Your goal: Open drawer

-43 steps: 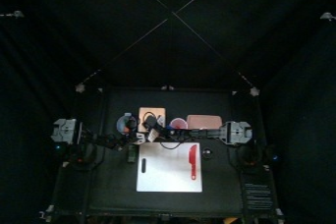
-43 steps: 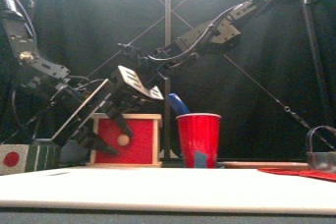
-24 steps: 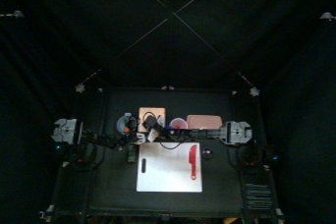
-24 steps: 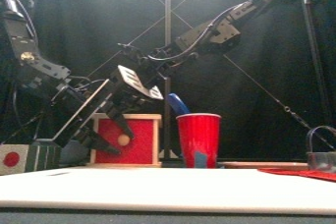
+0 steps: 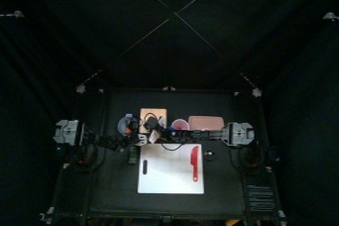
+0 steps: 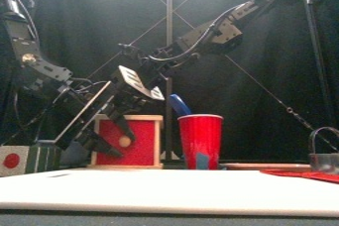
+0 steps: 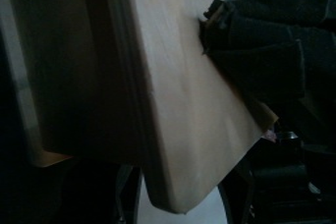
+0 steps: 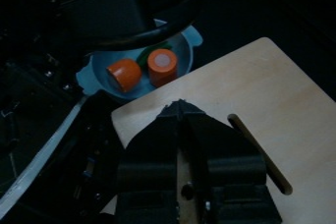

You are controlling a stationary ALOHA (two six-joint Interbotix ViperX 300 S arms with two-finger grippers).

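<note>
The small orange-tan wooden box [image 5: 154,113] stands at the back of the table, and its red drawer front [image 6: 135,143] with a round knob faces the front view. My left gripper [image 6: 106,136] is open and its fingers are at the drawer's round knob with gaps on both sides. My right arm reaches across from the right. Its gripper [image 8: 178,105] is shut, with the tips resting on the box's pale top [image 8: 250,90].
A red cup [image 6: 200,141] stands right of the box. A pinkish-grey block [image 5: 205,121] lies behind the white sheet [image 5: 166,178], which carries a red tool [image 5: 195,163] and has a black slot [image 5: 143,165]. A blue bowl [image 8: 141,63] holds orange pieces.
</note>
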